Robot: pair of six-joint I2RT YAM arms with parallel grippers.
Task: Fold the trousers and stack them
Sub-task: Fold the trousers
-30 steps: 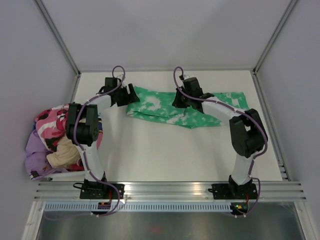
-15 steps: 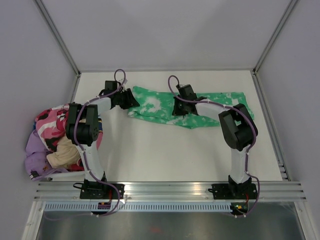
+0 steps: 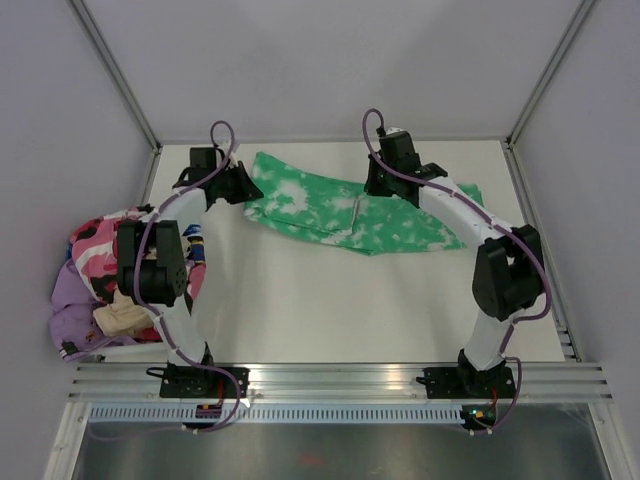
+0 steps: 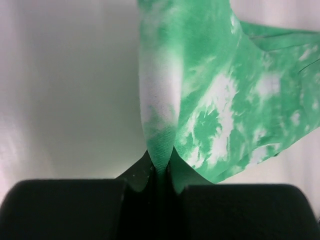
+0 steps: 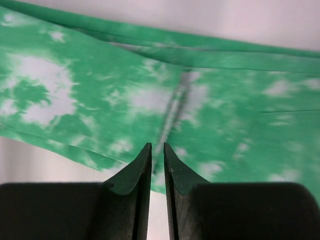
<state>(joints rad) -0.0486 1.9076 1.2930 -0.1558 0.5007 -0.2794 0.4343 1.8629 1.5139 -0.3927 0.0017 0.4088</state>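
The trousers (image 3: 400, 225) lie on the far half of the table (image 3: 300, 300), stretched out flat. The left tool (image 3: 243, 185) is pinched tight on a ridge of green cloth at their left end, and the cloth fans away from its jaws in the left wrist view. The right tool (image 3: 383, 190) hangs over the middle of the garment. Its jaws are pressed nearly together, with only a thin slit between them and nothing visibly caught there.

The step looks like pulling the trousers out by the left end, further left and away. To do it well, keep the left pinch firm and raise the end just enough that the cloth peels off the table without bunching the rest. Then carry it along the garment's own line, not across it. Let go only once the cloth rests flat.

The long axis runs left to right, slanting a little, with the left end farther from the arms than the right. Which end is the waist cannot be told. A heap of clothes (image 3: 110, 270) sits well apart at the table's left edge
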